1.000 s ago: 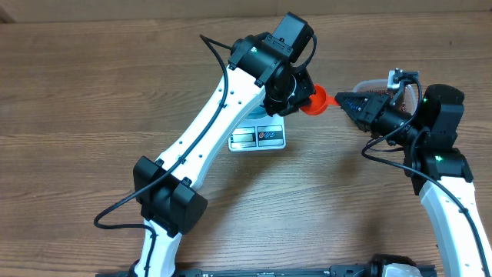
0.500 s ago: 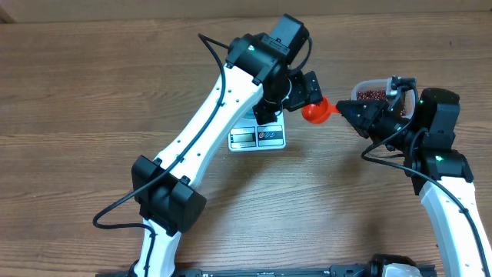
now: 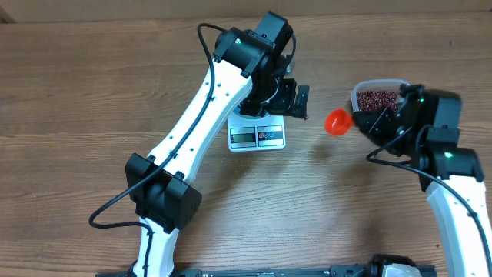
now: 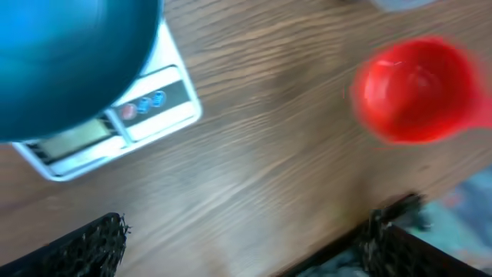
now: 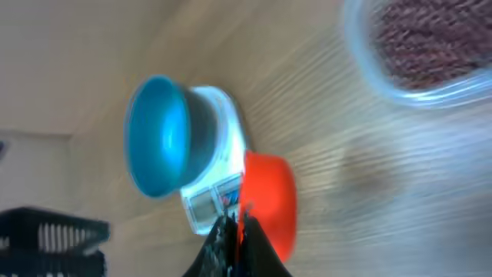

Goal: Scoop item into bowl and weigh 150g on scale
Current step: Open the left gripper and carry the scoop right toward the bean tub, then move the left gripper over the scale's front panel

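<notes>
On the near half of the worktop there are only the two white arms. The left one reaches diagonally toward the middle and the right one rises along the right edge. Further in, about midway across, lies the scale, with its display and buttons facing the near edge. The left arm covers its far part in the overhead view. The wrist views show the bowl sitting on the scale. The left fingers stand spread wide beside the scale's right edge, grasping nothing. To the right of the scale, over bare wood, the right fingers are clenched on the handle of a red scoop. Its cup points toward the scale and is clear of it. Farthest back, toward the far right corner, a clear plastic tub holds the beans, just behind the right wrist.
</notes>
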